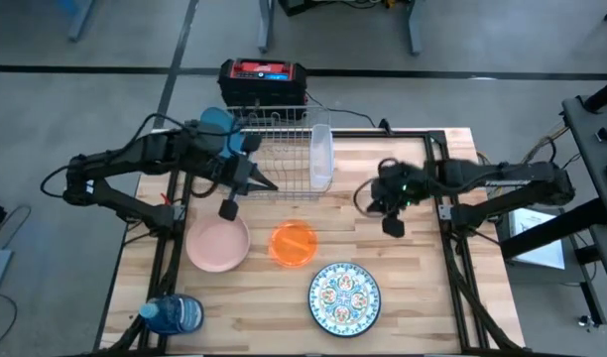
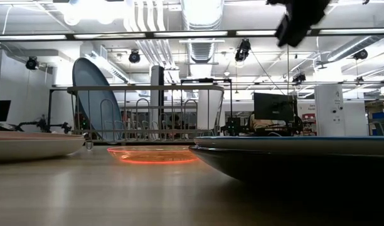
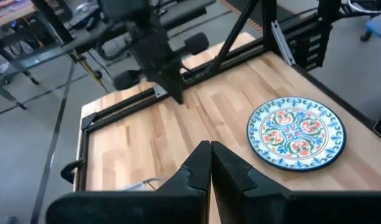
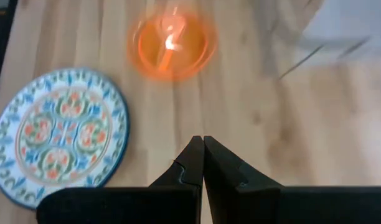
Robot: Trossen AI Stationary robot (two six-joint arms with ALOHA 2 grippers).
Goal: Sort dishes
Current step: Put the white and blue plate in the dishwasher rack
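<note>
A wire dish rack point(image 1: 284, 149) stands at the table's far side. The large blue plate point(image 1: 216, 129) stands on edge in the rack's left end, and a clear plastic container stands at its right end. The pink dish point(image 1: 218, 243), the small orange bowl point(image 1: 294, 244) and the patterned teal-white plate point(image 1: 344, 296) lie flat on the table nearer to me. My left gripper point(image 3: 210, 149) hovers shut by the rack's near side, beyond the pink dish. My right gripper point(image 4: 203, 144) hovers shut to the right of the rack, above bare wood.
A blue water bottle point(image 1: 175, 315) lies at the table's near left corner. A red and black box point(image 1: 264, 79) sits beyond the rack. Black frame posts point(image 1: 447, 213) run along the table's left and right sides. Bare wood shows between the rack and the right posts.
</note>
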